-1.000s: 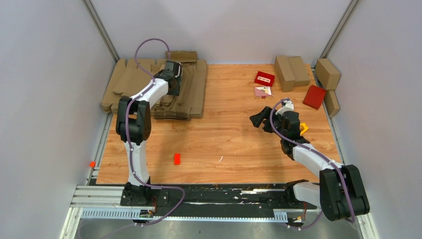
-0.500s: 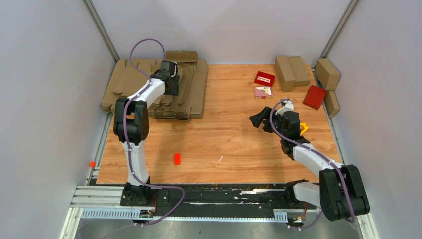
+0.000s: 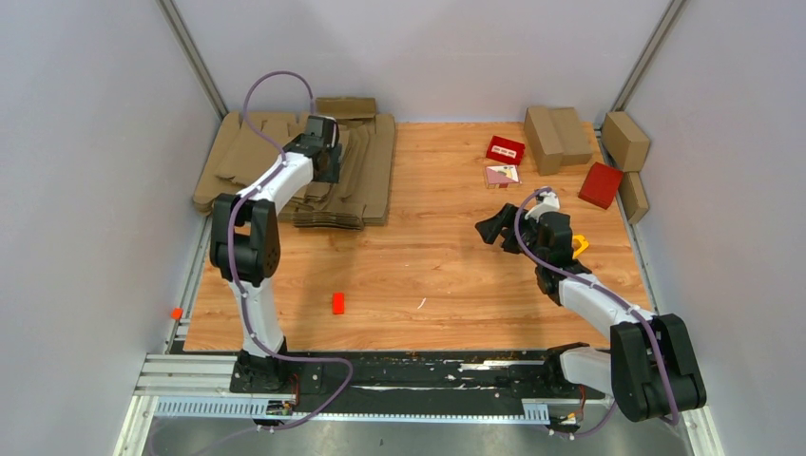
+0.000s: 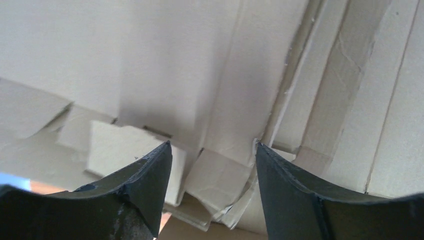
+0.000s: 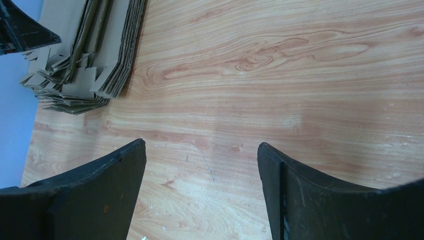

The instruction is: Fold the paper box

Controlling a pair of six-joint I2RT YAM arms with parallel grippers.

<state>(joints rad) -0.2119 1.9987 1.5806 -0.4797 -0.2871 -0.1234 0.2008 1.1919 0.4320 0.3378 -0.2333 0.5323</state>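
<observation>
As elbow swung, left pincer seemingly open

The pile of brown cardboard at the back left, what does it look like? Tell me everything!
The cardboard pile is plain brown flat cut-out sheets with flaps, notches and crease lines, stacked unevenly so ragged edges stick out. It lies on the wooden table in the far left corner. The left gripper is just above it, open; whether it touches, I cannot tell.
</observation>
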